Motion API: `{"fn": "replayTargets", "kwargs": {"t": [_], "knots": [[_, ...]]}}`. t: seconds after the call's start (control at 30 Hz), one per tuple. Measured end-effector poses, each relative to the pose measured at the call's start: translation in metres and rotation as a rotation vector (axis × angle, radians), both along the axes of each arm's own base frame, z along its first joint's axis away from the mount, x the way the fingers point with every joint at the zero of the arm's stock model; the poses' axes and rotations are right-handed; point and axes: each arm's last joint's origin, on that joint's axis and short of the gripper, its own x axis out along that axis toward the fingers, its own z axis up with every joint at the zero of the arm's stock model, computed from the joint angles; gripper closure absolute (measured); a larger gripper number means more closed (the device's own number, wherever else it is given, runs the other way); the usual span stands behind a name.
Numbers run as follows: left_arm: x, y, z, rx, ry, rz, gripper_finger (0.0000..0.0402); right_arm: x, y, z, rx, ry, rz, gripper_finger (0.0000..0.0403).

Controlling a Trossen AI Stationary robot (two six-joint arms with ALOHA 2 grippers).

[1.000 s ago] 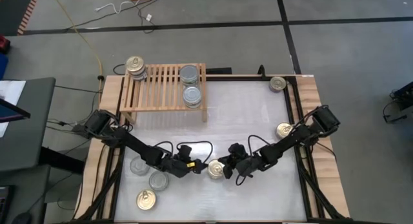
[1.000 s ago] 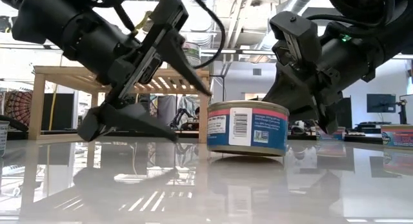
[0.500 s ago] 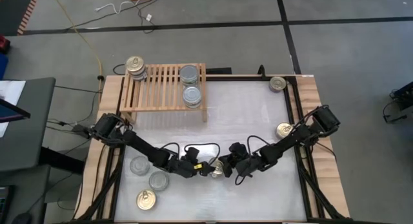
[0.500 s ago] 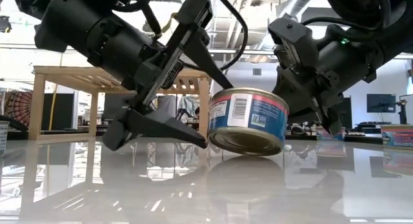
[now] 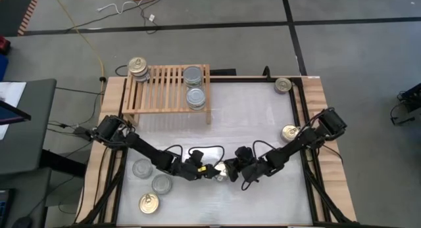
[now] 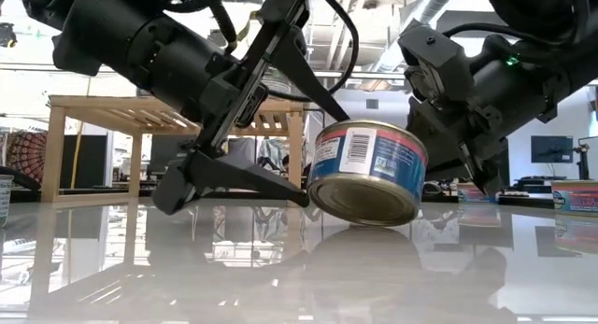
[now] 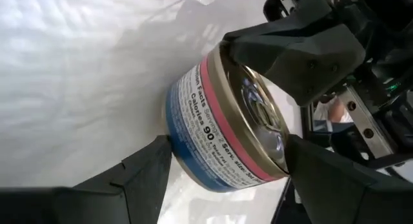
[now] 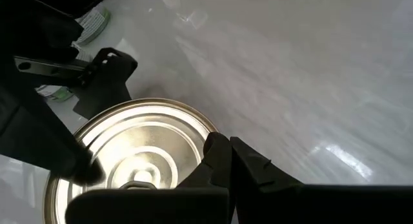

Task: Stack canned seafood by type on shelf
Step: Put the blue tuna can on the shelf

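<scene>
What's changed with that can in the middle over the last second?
The left gripper slid in around the blue-label can, fingers open on either side. The can tipped up off the table, leaning against the shut right gripper. The shelf and its cans are unchanged.

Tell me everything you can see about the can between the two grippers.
The can is a short round metal tin with a blue and pink paper label, barcode and gold top. It is tilted, its lower edge on the white table. The open left gripper straddles it; the shut right gripper presses against its top.
</scene>
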Motion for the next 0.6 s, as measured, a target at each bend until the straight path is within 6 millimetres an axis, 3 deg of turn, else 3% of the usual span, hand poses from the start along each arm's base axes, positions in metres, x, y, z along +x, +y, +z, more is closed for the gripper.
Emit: {"fn": "replayTargets", "kwargs": {"t": [0.3,0.6], "knots": [[0.002,-0.002,0.005,-0.206,-0.039,0.0,0.0111,-0.003,0.011,0.005,-0.144,-0.041,-0.034,0.0381],[0.0,-0.011,0.004,-0.182,0.023,0.001,0.0111,-0.007,0.011,0.003,-0.14,-0.003,-0.095,0.0381]]}}
